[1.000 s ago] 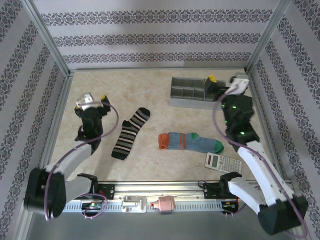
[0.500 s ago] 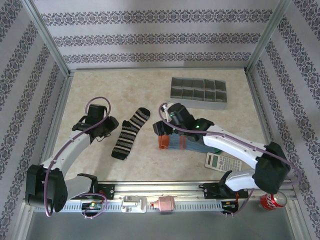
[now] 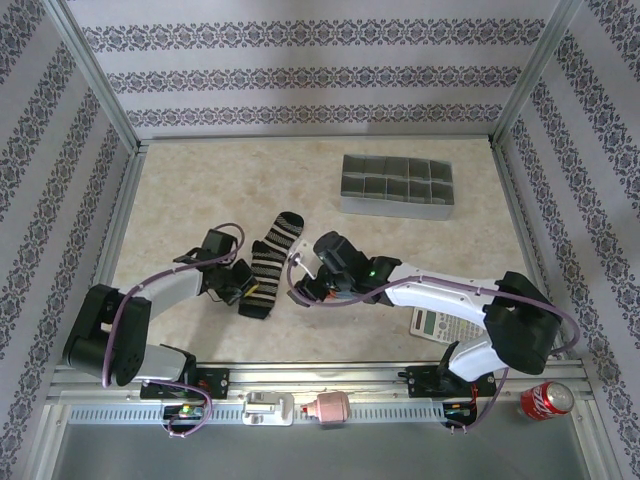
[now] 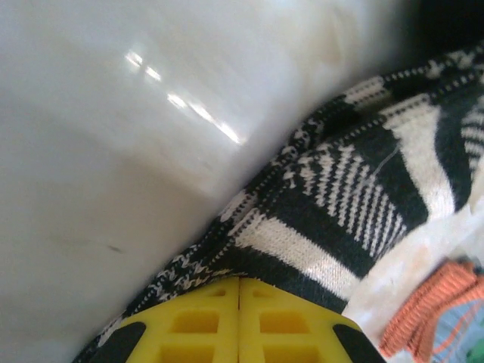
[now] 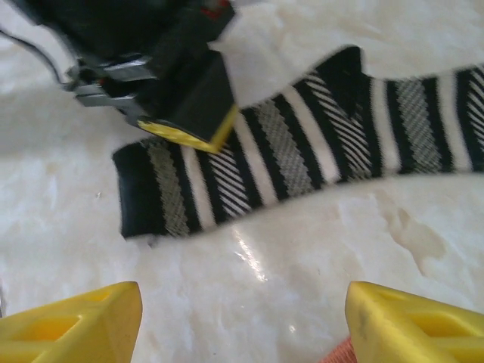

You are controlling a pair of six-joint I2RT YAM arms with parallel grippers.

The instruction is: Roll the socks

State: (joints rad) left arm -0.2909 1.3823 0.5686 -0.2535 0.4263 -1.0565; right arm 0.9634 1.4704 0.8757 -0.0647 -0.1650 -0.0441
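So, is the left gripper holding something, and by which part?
The left gripper pinches the striped sock at its side edge, near the cuff end.

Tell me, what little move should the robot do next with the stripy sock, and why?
Probably bring the open right gripper down onto the near end of the black striped sock, beside the left gripper, which looks pinched shut on that sock's edge. With both holding, rolling could start.
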